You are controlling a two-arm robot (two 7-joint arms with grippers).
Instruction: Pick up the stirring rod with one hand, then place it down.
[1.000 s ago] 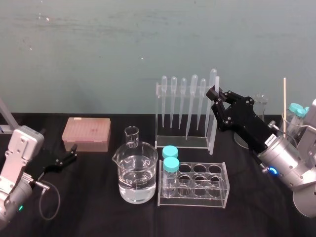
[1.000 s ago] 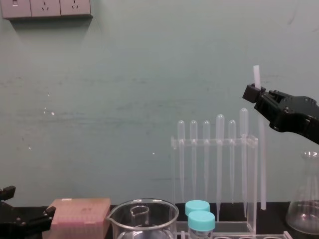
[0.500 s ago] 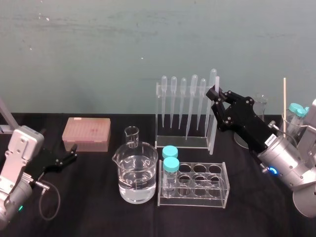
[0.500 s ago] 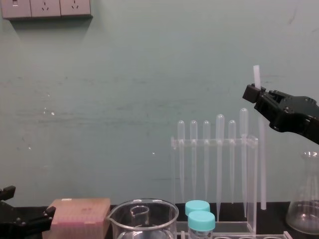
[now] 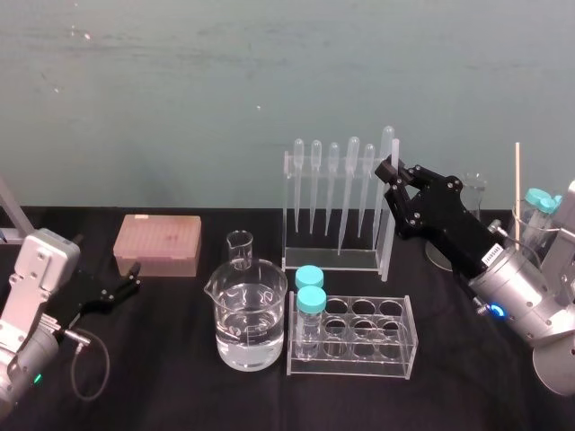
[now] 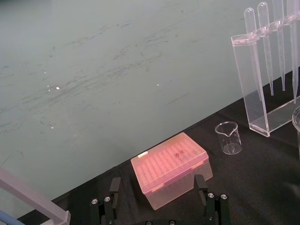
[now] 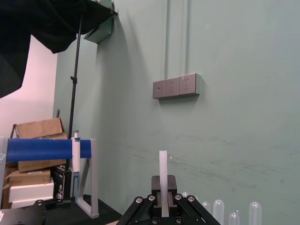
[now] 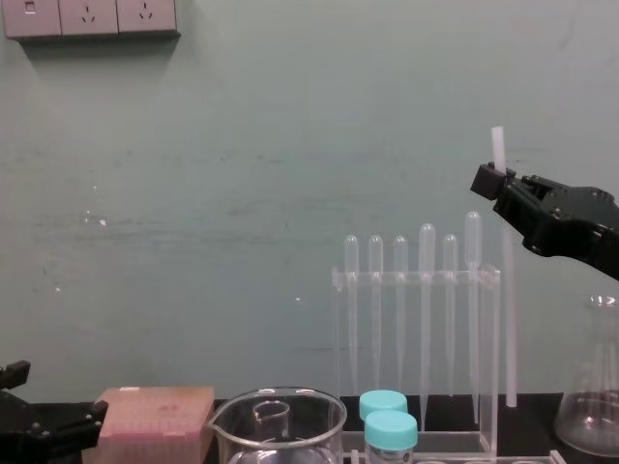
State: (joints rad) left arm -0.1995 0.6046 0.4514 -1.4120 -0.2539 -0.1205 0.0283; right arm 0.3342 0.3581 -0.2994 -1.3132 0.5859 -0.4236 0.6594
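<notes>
The stirring rod [image 5: 387, 235] is a thin translucent white stick held upright just right of the pipette rack [image 5: 334, 208]. Its lower end hangs close to the black tabletop [image 8: 509, 324]. My right gripper [image 5: 392, 176] is shut on the rod near its upper end, and a short stub sticks out above the jaws [image 8: 497, 145]. In the right wrist view the rod [image 7: 163, 165] stands straight up between the closed fingers of the right gripper [image 7: 163, 187]. My left gripper [image 5: 126, 284] rests low at the left, in front of the pink box, with its fingers [image 6: 115, 185] apart around nothing.
A beaker of water [image 5: 251, 316] and a small beaker [image 5: 240, 248] stand at centre. In front of the pipette rack is a clear tube rack [image 5: 364, 336] with two blue-capped tubes. A pink tip box [image 5: 158, 242] sits left, a glass flask [image 8: 590, 387] right.
</notes>
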